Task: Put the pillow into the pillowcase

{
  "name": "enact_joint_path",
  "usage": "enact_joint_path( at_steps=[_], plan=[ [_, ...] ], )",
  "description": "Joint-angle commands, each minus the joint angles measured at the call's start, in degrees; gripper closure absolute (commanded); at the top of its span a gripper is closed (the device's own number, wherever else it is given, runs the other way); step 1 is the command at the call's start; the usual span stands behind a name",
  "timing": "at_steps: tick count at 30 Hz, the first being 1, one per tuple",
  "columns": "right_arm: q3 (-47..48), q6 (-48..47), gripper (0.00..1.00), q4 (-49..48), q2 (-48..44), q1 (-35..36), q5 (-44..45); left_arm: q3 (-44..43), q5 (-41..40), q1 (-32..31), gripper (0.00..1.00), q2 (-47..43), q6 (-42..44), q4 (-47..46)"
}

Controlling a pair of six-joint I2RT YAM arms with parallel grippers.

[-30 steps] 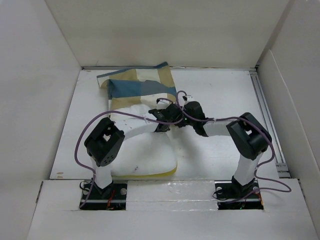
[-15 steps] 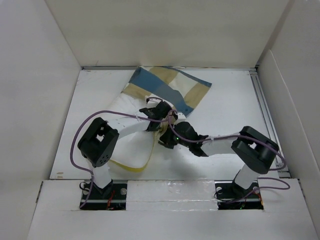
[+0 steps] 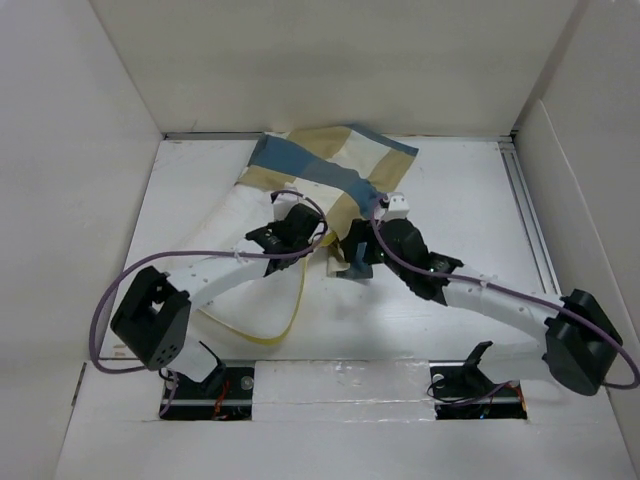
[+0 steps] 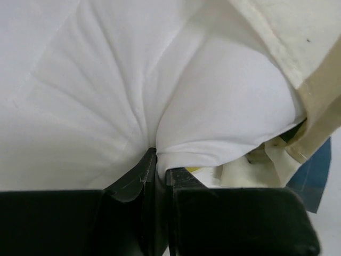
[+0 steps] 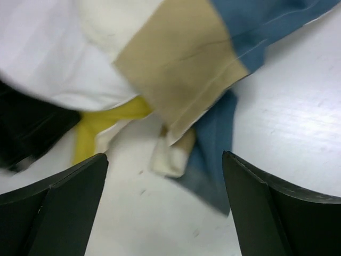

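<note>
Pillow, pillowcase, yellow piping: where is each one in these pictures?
pillow (image 4: 90,90), left wrist view, on its bunched white fabric.
pillowcase (image 3: 345,155), top external view, on its checked far part.
yellow piping (image 5: 88,130), right wrist view, on the strip's bend.

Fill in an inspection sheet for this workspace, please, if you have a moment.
Surface: white table, flat.
Job's things: pillow has its far end covered by the pillowcase; its near end, with the yellow edge, is still out.
Clutter: nothing seen.
Grippers: left gripper shut on a pinch of the pillow; right gripper open over the pillowcase's edge, holding nothing.
Cables: purple cables run along both arms, one looping out beside the left arm.
Surroundings: white walls on three sides.
</note>
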State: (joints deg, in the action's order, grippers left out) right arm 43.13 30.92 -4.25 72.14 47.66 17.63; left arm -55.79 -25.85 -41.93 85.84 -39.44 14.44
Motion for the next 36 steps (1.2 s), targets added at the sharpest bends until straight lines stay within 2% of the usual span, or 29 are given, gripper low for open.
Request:
enact_joint_path(
  at_steps=[1, 3, 10, 13, 16, 24, 26, 27, 28, 29, 33, 36],
  plan=[
    [4.5, -10.0, 0.08, -3.4, 5.5, -3.6, -0.6, 0.1, -0.2, 0.4, 1.0, -5.9, -0.3, -0.1],
    [8.6, -15.0, 0.14, -6.4, 10.4, -4.2, -2.6, 0.6, 1.9, 0.4, 1.0, -6.5, 2.4, -3.2],
    [16.8, -24.6, 0.14, -8.3, 18.4, -2.5, -5.3, 2.4, 5.4, 0.4, 1.0, -4.5, 6.0, -7.9],
    [19.3, -26.2, 0.14, -8.3, 21.1, -2.0, -0.9, 2.4, 5.4, 0.4, 1.0, -3.9, 6.0, -7.9],
    [20.8, -27.0, 0.21, -8.3, 24.9, -2.0, 6.2, 1.8, 5.4, 0.4, 1.0, -3.9, 6.0, -6.6],
    [23.4, -27.7, 0.44, -9.6, 28.8, -3.5, 9.8, 0.1, 2.6, 0.4, 1.0, -5.6, 6.0, -4.5],
    [24.3, -27.7, 0.54, -9.6, 29.8, -3.5, 9.8, 0.1, 2.0, 0.4, 1.0, -5.6, 6.0, -3.9],
    [25.1, -27.7, 0.62, -8.9, 29.8, -3.5, 9.0, 0.1, 2.0, 0.4, 1.0, -6.2, 6.0, -3.9],
    [25.1, -27.7, 0.92, -8.9, 29.8, -3.5, 9.0, 0.1, 2.0, 1.0, 1.0, -6.2, 6.0, -3.9],
    [25.1, -27.7, 1.0, -8.9, 29.8, -2.3, 9.0, 0.1, 2.0, 1.0, 1.0, -6.2, 6.0, -3.9],
    [26.1, -27.1, 1.0, -6.0, 26.6, 1.6, 8.9, 0.1, 3.3, 3.4, 1.0, -6.2, 6.0, -5.1],
    [27.8, -25.5, 1.0, -2.1, 23.5, 4.4, 2.7, -0.7, 2.7, 3.4, 1.0, -6.2, 6.5, -5.6]
  ],
)
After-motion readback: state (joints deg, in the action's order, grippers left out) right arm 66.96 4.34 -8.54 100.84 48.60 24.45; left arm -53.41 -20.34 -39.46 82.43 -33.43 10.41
